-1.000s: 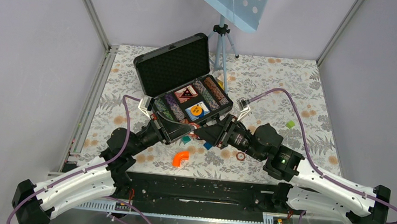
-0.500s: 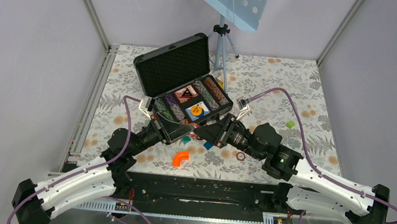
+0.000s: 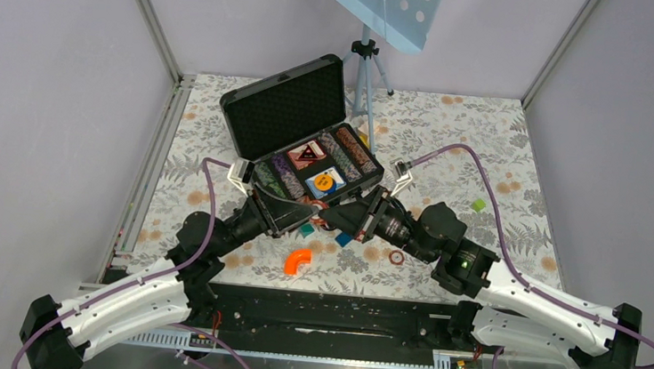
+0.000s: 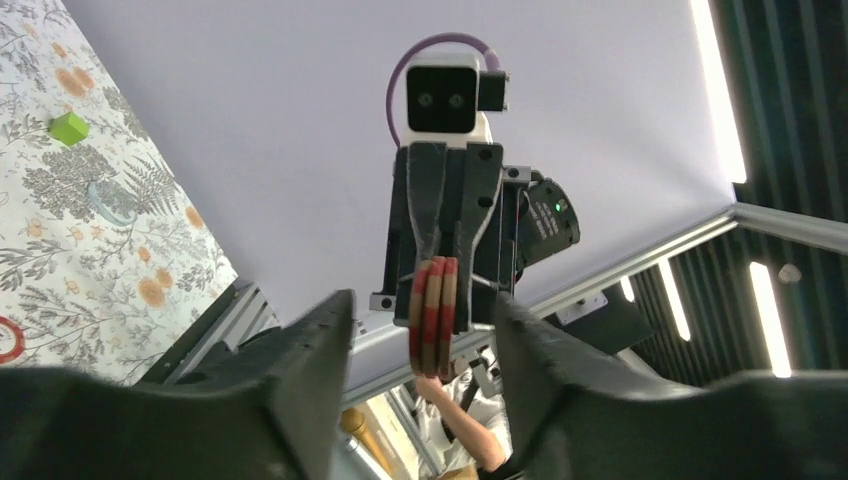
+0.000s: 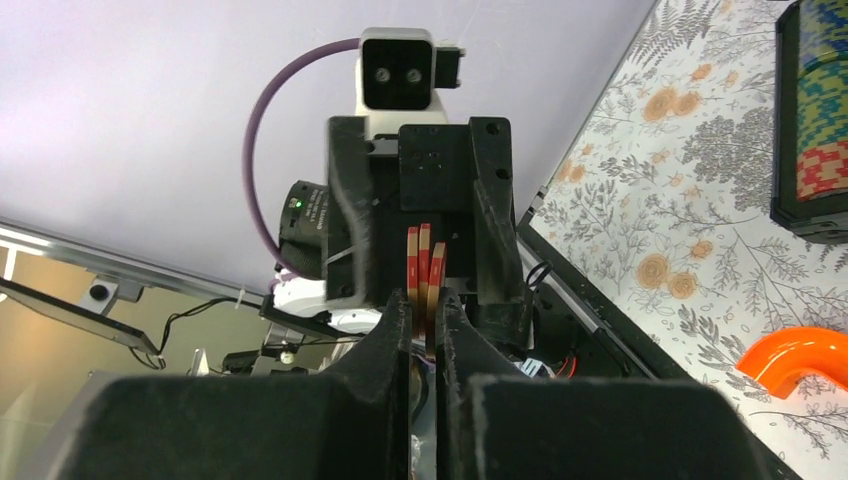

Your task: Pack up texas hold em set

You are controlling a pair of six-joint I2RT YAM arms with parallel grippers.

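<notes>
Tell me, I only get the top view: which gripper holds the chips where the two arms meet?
Observer: The right gripper. Its wrist view shows it shut on the chips.
Operator: Is the left one gripping too?
Observer: No. The left gripper is open, its fingers standing clear of the chips on both sides.
Operator: How many chips?
Observer: Three, red-and-tan striped, stacked face to face.
</notes>
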